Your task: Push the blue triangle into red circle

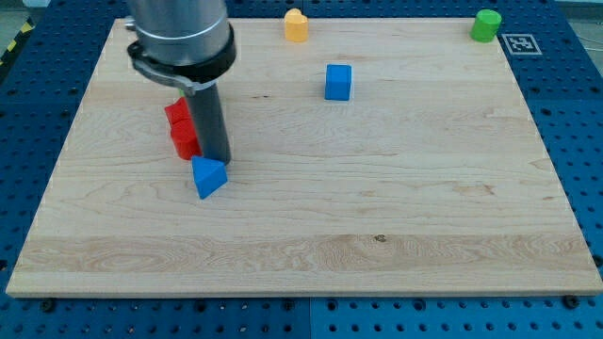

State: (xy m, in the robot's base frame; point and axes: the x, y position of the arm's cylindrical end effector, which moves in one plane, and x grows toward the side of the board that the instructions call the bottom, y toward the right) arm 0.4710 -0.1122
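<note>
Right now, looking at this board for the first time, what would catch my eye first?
Most striking is the big grey arm at the view's upper left, its dark rod coming down so that my tip sits just above the blue triangle, with red blocks tucked beside the rod on its left. After that, the blue cube near the middle top, and the yellow block and green block along the far edge.

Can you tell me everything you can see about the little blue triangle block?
The blue triangle is a small, solid-looking block, bright blue and smooth, with a pointed wedge shape. It lies flat on the wooden board, toward the view's left. My tip stands right at its upper edge, seemingly touching it. Just above it, toward the view's top left, sits the red block, partly hidden behind my rod, so I cannot tell whether the two blocks touch.
</note>
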